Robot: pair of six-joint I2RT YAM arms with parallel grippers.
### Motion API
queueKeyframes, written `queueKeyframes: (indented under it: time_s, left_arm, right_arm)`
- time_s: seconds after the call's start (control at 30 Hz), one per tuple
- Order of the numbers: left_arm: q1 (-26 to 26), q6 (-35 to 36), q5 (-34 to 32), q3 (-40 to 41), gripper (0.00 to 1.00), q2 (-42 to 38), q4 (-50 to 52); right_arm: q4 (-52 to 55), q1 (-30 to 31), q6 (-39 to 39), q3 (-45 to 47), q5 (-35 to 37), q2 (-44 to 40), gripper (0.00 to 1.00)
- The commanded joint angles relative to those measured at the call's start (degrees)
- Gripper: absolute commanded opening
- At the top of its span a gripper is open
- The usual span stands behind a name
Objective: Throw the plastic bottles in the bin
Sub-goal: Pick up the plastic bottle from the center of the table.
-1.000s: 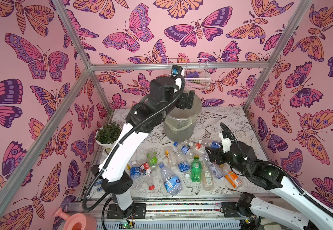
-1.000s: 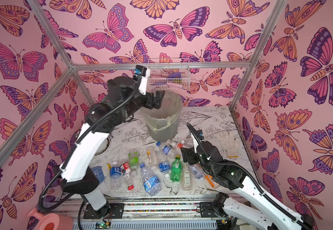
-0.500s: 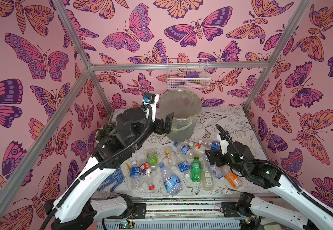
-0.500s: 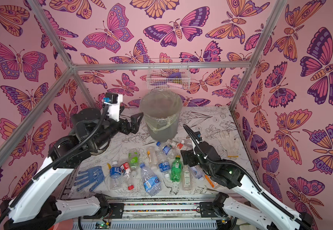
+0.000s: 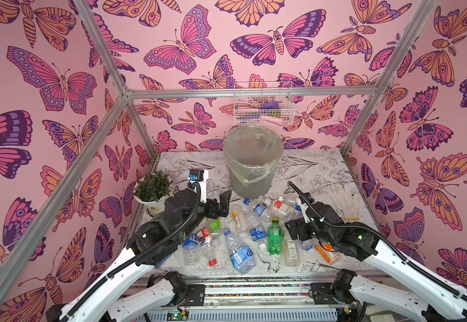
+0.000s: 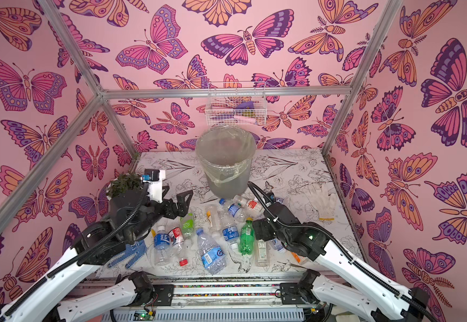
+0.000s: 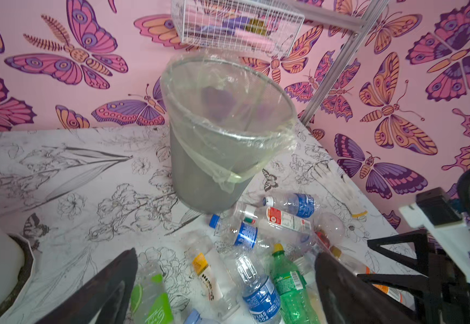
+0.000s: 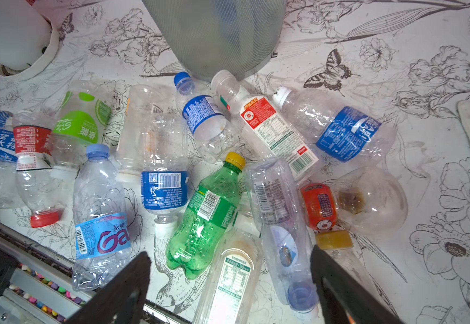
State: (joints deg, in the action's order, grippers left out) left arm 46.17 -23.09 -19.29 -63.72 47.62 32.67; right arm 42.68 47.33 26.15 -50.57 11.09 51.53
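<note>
A white table printed with black line drawings of flowers (image 5: 318, 172) is shown inside a booth papered with pink butterflies. At the far middle of it stands the bin (image 5: 250, 167), a tall round translucent grey bucket lined with a thin clear bag. On the near side of the bin the plastic bottles (image 5: 257, 231), about fifteen small crumpled drink bottles, are scattered flat in a loose pile reaching almost to the near edge. None is held.

The left gripper (image 7: 225, 254) is held empty, its black jaws spread wide, above the far left of the pile. The right gripper (image 8: 229, 252) is likewise spread and empty, lowered over the near right of the pile, with three bottles framed between its jaws.

A pick is judged to be in hand, with nearly the whole task left. For the next move one bottle must be singled out and gripped across its body. It must then be lifted clear of the tall rim before release. Overlapping neighbours could be dragged along.

- "Sprite" can be read on the green bottle with a yellow cap (image 7: 290, 289).
- "POCARI SWEAT" is partly legible on a clear bottle with a dark blue label (image 7: 260, 303).
- Purple letters "Ga" are seen on a large clear bottle with a pale blue label (image 8: 101, 232).
- "160 mg" is printed on a clear bottle with a white label (image 8: 235, 276).
- Chinese characters are printed on a clear bottle with a lime-green label (image 8: 79, 126).
</note>
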Motion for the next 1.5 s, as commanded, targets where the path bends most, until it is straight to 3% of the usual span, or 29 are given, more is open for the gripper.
queueKeyframes:
  time_s: [0.0, 0.23, 0.4, 0.5, 0.73, 1.1, 1.27, 1.47]
  left_arm:
    - [0.26, -4.67, 0.14, 3.08, 1.00, -2.11, 2.49]
    - [0.23, -10.55, 3.15, 10.74, 0.97, -6.04, 3.63]
    - [0.26, -12.91, 4.15, 14.59, 0.96, -9.16, 4.20]
    - [0.24, -13.55, 4.52, 15.90, 0.95, -10.45, 4.51]
    - [0.23, -14.17, 5.31, 17.91, 0.95, -12.10, 4.88]
    - [0.33, -14.61, 5.44, 19.47, 0.95, -15.42, 6.22]
    - [0.34, -14.85, 5.49, 20.00, 0.95, -16.39, 6.52]
    - [0.32, -14.70, 5.54, 19.95, 0.95, -17.45, 7.23]
  right_arm:
    - [-0.16, -0.27, -4.18, -0.78, -4.89, 3.14, 0.89]
    - [-3.44, -2.16, -11.02, -3.89, -5.49, 9.86, 0.89]
    - [-6.76, -7.56, -15.64, -5.30, -9.73, 13.23, 0.87]
    - [-9.54, -8.92, -20.32, -5.40, -8.10, 13.56, 0.91]
    - [-7.78, -17.40, -25.81, -9.60, -15.21, 20.68, 0.89]
    - [-4.51, -20.61, -32.37, -16.72, -17.63, 32.62, 0.86]
    - [-3.28, -20.68, -33.92, -19.37, -18.24, 37.82, 0.75]
    - [-4.39, -20.70, -34.76, -20.34, -18.76, 43.14, 0.74]
